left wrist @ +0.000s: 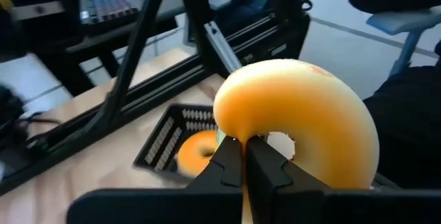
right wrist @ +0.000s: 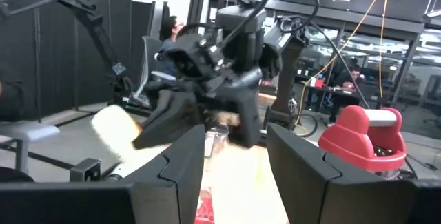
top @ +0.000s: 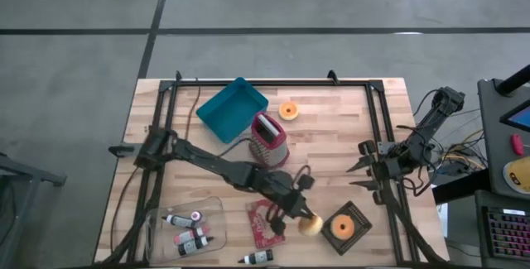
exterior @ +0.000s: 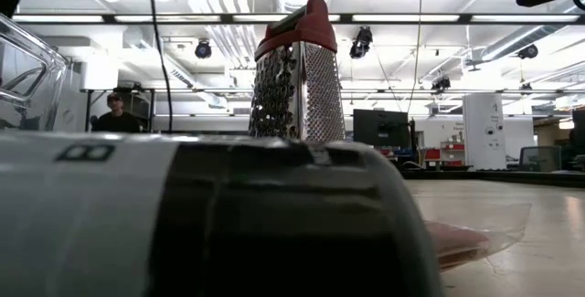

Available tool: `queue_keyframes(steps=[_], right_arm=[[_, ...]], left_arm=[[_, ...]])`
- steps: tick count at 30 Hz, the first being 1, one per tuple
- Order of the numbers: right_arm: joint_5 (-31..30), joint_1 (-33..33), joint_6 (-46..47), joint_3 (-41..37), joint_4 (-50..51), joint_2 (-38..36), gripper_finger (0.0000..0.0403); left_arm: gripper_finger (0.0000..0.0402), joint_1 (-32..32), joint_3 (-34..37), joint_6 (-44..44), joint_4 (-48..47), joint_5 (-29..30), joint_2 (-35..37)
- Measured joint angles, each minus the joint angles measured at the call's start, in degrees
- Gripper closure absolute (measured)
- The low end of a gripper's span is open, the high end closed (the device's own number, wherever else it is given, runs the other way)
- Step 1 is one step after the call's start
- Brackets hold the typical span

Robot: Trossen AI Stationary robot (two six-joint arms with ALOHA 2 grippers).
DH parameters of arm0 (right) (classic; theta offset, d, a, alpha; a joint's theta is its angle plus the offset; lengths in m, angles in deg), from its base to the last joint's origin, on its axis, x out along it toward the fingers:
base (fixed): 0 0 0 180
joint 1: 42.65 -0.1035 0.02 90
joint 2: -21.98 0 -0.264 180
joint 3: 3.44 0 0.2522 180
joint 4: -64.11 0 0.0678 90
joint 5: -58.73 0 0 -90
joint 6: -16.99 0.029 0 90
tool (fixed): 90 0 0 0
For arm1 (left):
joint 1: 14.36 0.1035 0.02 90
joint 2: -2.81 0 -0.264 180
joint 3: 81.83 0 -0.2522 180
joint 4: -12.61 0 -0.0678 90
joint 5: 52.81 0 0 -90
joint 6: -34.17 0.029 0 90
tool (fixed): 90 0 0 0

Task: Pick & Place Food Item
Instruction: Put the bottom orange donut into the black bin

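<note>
High view: left gripper (top: 300, 214) lower centre of frame, clenched on a pale donut (top: 310, 224), just left of a black square tray (top: 346, 227) holding an orange donut (top: 341, 226). Red grater (top: 268, 139) at centre, teal bin (top: 232, 108) upper centre-left. Right gripper (top: 362, 178) waits right of centre, jaws apart, holding nothing.

Low view: grater upright at centre; a bottle (exterior: 201, 219) fills the foreground.

Left wrist view: fingers (left wrist: 227, 172) pinch the donut's ring.

Right wrist view: own fingers (right wrist: 182, 162) spread.
</note>
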Motion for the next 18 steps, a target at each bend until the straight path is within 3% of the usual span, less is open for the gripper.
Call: queue_keyframes(steps=[9, 18], right_arm=[[-0.3, 0.0, -0.9, 0.0, 0.4, -0.1, 0.0250], [-0.4, 0.0, -1.5, 0.0, 0.4, -0.1, 0.0250]], left_arm=[[0.0401, 0.6, -13.9, 2.5, -4.1, -1.9, -10.9], [0.0401, 2.2, -18.5, 4.1, -2.2, -3.6, -15.8]])
